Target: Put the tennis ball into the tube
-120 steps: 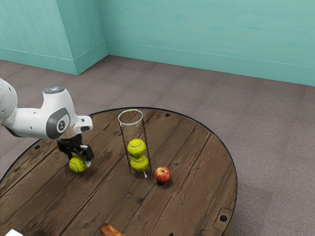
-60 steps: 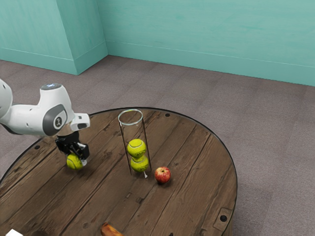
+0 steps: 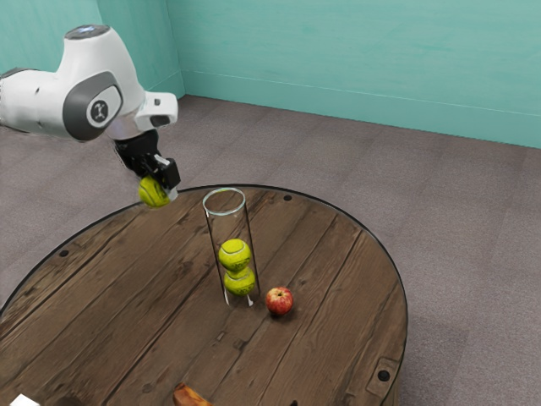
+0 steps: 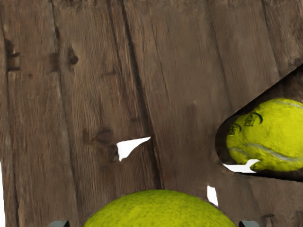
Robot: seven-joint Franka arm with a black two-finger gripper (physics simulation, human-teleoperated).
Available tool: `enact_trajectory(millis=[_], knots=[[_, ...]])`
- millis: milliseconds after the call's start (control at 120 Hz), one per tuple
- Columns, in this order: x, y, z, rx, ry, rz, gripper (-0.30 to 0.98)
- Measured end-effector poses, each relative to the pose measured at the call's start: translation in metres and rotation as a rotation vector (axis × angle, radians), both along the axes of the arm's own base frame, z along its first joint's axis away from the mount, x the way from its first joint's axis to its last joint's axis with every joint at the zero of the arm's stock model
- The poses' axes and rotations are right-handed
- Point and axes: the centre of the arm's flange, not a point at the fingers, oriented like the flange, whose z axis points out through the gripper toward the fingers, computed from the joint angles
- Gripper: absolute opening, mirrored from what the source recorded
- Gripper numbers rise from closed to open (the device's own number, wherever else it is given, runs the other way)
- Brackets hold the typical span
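The round table [image 3: 330, 262] spans the exterior view's lower part; the tube [image 3: 228, 227] stands near centre. At left, my pincer [image 3: 161, 188], parted ball-wide, clasps the tennis ball [image 3: 150, 194] aloft. Two stacked balls [image 3: 235, 254] sit inside the tube.

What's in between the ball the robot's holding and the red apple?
In the exterior view, the clear tube with two tennis balls inside stands between the held tennis ball in my gripper and the red apple.

Arm [image 3: 93, 106] raised; pincer [image 3: 159, 191] clamped, tilted, pointing downward.
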Motion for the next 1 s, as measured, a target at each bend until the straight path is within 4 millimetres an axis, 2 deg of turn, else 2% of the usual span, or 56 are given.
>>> enact_trajectory(millis=[142, 283, 558, 617, 767, 825, 942, 1000], knots=[[0.006, -0.022, 0.023, -0.020, -0.013, -0.031, 0.40], [0.021, -0.046, 0.029, -0.039, -0.015, -0.073, 0.40], [0.048, -0.107, 0.003, -0.073, 0.018, -0.181, 0.40], [0.051, -0.107, 0.001, -0.074, 0.019, -0.182, 0.40], [0.061, -0.092, 0.008, -0.077, -0.001, -0.157, 0.40], [0.062, -0.095, 0.007, -0.078, -0.001, -0.162, 0.41], [0.062, -0.111, 0.005, -0.079, 0.003, -0.189, 0.52], [0.061, -0.112, 0.007, -0.076, 0.001, -0.191, 0.56]])
